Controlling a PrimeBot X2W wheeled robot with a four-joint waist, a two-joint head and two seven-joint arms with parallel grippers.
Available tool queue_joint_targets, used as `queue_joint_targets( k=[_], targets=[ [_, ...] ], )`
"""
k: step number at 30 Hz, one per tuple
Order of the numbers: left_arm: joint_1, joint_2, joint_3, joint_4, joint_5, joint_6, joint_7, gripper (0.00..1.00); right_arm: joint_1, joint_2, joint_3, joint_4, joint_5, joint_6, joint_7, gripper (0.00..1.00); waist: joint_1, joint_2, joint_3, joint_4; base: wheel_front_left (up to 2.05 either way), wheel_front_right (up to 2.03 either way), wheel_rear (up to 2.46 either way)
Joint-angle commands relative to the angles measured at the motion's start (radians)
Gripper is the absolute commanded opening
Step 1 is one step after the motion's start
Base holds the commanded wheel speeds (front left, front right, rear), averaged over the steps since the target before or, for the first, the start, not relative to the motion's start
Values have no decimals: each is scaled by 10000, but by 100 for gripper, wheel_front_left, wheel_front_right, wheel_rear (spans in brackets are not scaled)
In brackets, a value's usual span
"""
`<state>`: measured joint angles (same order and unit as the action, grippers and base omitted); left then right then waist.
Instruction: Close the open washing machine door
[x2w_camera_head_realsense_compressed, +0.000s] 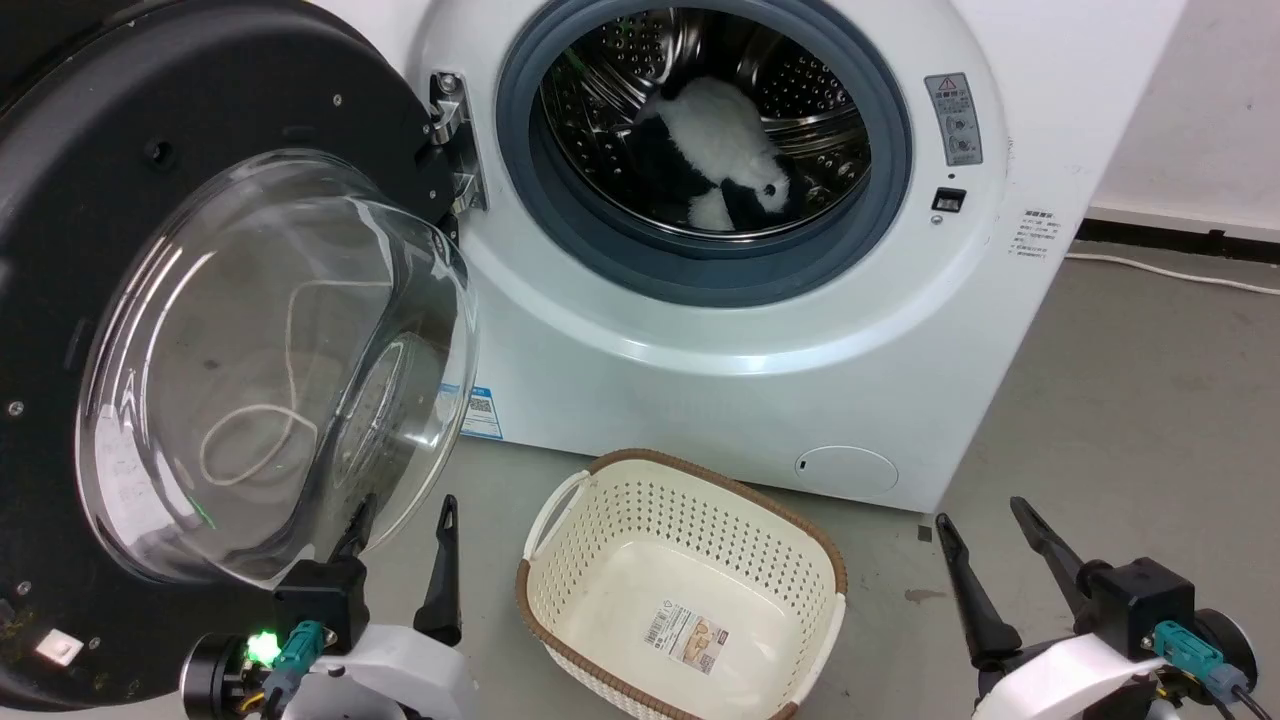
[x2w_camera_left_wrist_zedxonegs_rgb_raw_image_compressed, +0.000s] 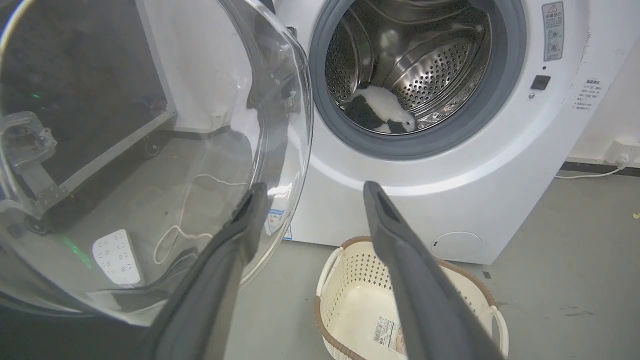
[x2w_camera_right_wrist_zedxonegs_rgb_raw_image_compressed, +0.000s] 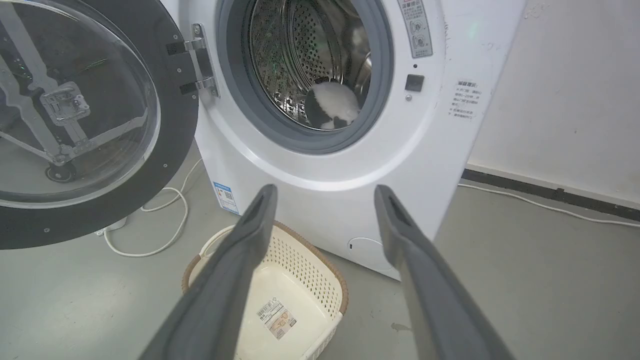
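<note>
The washing machine door (x2w_camera_head_realsense_compressed: 200, 330) stands swung wide open on its left hinge, black rim and clear domed glass facing me; it also shows in the wrist views (x2w_camera_left_wrist_zedxonegs_rgb_raw_image_compressed: 150, 150) (x2w_camera_right_wrist_zedxonegs_rgb_raw_image_compressed: 75, 120). The white washing machine (x2w_camera_head_realsense_compressed: 760, 330) (x2w_camera_left_wrist_zedxonegs_rgb_raw_image_compressed: 450, 165) (x2w_camera_right_wrist_zedxonegs_rgb_raw_image_compressed: 340, 160) has its round opening bare, with a black-and-white plush toy (x2w_camera_head_realsense_compressed: 715, 150) lying in the steel drum. My left gripper (x2w_camera_head_realsense_compressed: 405, 512) (x2w_camera_left_wrist_zedxonegs_rgb_raw_image_compressed: 312, 192) is open, low at the door's lower edge, its left finger close against the glass dome. My right gripper (x2w_camera_head_realsense_compressed: 980, 512) (x2w_camera_right_wrist_zedxonegs_rgb_raw_image_compressed: 325, 195) is open, low at the right, apart from the machine.
A cream perforated laundry basket (x2w_camera_head_realsense_compressed: 690, 500) (x2w_camera_left_wrist_zedxonegs_rgb_raw_image_compressed: 350, 260) (x2w_camera_right_wrist_zedxonegs_rgb_raw_image_compressed: 315, 270) with a brown rim sits on the grey floor in front of the machine, between my grippers. A white cable (x2w_camera_right_wrist_zedxonegs_rgb_raw_image_compressed: 165, 220) loops on the floor under the door. A wall (x2w_camera_head_realsense_compressed: 1210, 100) stands to the right.
</note>
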<state>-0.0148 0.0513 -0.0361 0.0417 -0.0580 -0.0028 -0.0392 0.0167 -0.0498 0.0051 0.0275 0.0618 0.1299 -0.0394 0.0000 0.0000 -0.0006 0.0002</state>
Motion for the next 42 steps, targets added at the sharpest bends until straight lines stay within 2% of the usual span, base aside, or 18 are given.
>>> queue_joint_targets(
  k=[1,13,14,15,22,31,35,39,40,42],
  targets=[
    [-45,-2,-58,60,-114,33,-110,100,152,-1,19,69,111,2,-112,100,0,0,-2,6,0,0,0],
    [-65,-3,-253,265,-415,37,-362,100,243,-1,75,235,431,2,-362,100,0,0,-26,27,0,0,0],
    [-68,-3,-268,276,-450,36,-382,36,252,-1,79,248,458,2,-383,100,0,0,-28,29,0,0,0],
    [-72,-3,-283,280,-491,30,-403,0,260,-1,83,261,487,2,-404,100,0,0,-31,31,0,0,0],
    [-117,-4,-250,-179,-776,-74,-549,0,339,-2,73,343,694,3,-550,100,0,0,-66,111,0,0,0],
    [-310,-5,635,-2237,-1349,82,-738,0,407,-2,50,473,953,3,-738,100,0,0,-111,567,0,0,0],
    [-565,-5,1470,-3132,-1778,490,-821,0,437,-2,38,517,1064,4,-821,100,0,0,-137,889,0,0,0],
    [-773,-5,2545,-3311,-2368,834,-904,0,486,-2,30,575,1185,4,-904,100,0,0,-171,1262,0,0,0],
    [-1198,-6,4108,-2453,-3229,683,-1009,0,554,-2,-10,624,1307,4,-1009,100,0,0,-135,1762,0,0,0],
    [-1462,-6,4621,-1868,-3428,475,-1051,0,570,-2,-26,644,1321,4,-1051,100,0,0,-78,1938,0,0,0]
  ],
)
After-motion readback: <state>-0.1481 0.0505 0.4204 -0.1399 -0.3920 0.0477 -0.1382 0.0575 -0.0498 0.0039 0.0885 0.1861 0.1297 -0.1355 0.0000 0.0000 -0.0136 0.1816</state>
